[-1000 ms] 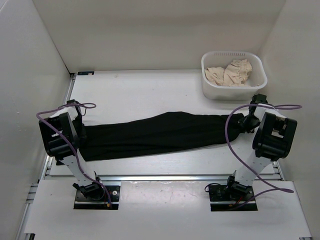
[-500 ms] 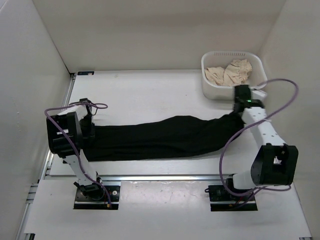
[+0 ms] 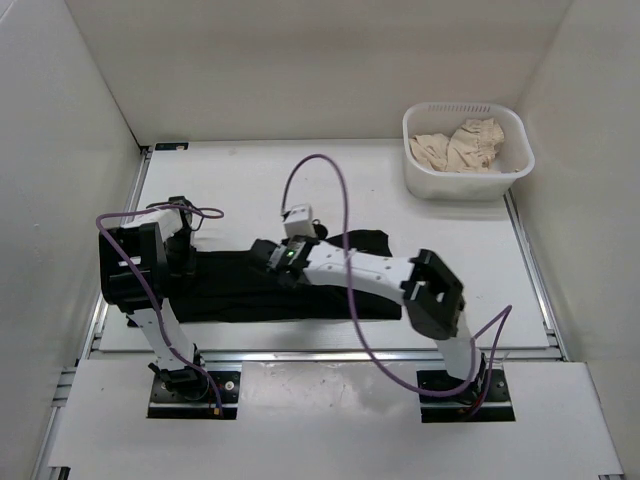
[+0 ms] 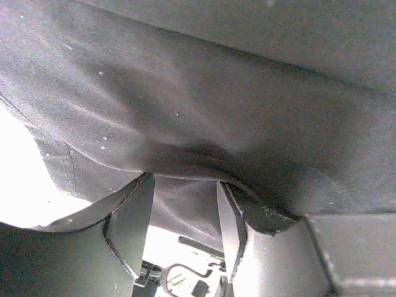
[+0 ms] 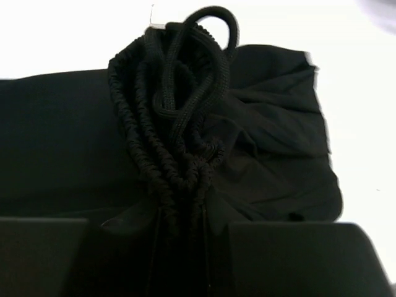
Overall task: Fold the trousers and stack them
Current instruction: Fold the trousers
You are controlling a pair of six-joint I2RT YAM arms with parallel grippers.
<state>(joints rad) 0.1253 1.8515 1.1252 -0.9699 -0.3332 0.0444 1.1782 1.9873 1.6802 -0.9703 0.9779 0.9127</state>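
Note:
The black trousers [image 3: 230,285] lie across the table, doubled over, with the right end folded back toward the left. My right gripper [image 3: 283,255] reaches far left over them and is shut on the gathered waistband [image 5: 161,136]; its drawstring cord [image 5: 204,37] loops beyond the jaws of the right gripper [image 5: 180,213]. My left gripper [image 3: 185,262] sits at the trousers' left end. In the left wrist view black fabric [image 4: 216,93] drapes over and puckers at the fingertips of the left gripper [image 4: 184,182], with the table showing through the gap between the jaws.
A white basket [image 3: 468,180] holding beige cloth [image 3: 460,145] stands at the back right. White walls enclose the table [image 3: 260,180] on three sides. A metal rail runs along the near edge by the arm bases.
My right arm swung from the far right across to the left, carrying the waist end over the legs and shortening the trousers' length. The left gripper barely moved.

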